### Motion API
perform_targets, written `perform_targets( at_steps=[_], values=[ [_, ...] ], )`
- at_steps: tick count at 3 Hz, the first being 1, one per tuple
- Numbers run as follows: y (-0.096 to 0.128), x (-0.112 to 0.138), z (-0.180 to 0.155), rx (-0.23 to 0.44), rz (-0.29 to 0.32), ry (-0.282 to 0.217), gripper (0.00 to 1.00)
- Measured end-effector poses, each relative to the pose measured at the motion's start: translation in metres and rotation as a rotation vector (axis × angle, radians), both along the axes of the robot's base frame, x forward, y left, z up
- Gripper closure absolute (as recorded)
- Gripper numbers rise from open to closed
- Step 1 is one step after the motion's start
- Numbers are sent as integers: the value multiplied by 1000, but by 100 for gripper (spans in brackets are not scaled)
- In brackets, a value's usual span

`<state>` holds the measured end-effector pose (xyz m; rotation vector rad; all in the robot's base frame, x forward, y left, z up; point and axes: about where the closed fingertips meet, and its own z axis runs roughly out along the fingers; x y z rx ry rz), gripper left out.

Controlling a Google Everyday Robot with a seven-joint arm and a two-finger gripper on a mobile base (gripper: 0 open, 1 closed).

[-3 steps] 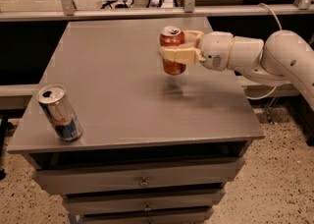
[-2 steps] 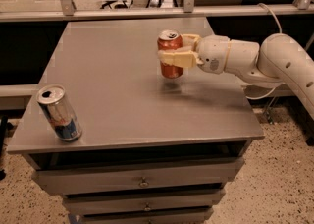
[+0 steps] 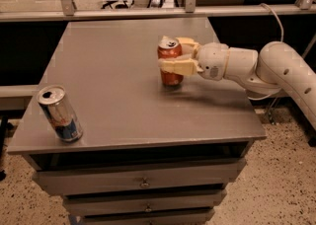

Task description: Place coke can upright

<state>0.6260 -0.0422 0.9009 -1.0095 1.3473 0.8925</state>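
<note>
The coke can (image 3: 170, 77) is red with a silver top. It stands upright on the grey table (image 3: 108, 71), right of centre, with its base at or just above the surface. My gripper (image 3: 174, 56) reaches in from the right on a white arm (image 3: 247, 66). It is opening around the coke can: one cream finger (image 3: 177, 66) crosses the can's front and the other (image 3: 188, 44) sits behind it.
A slim silver-and-blue can (image 3: 60, 113) stands tilted near the table's front left corner. Drawers (image 3: 143, 183) sit below the tabletop. A metal rail (image 3: 148, 13) runs behind the table. The table's right edge lies under my arm.
My gripper has lowered the coke can and shifted it slightly left, from above the surface down to the tabletop. The silver-and-blue can has not moved.
</note>
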Motion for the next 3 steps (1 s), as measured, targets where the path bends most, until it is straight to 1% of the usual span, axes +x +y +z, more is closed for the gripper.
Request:
perform_targets(
  at_steps=[1, 2, 3],
  values=[
    [0, -3, -5, 1, 4, 0, 13],
    [-5, -8, -10, -3, -1, 6, 0],
    [-16, -13, -14, -15, -17, 14, 0]
  ],
)
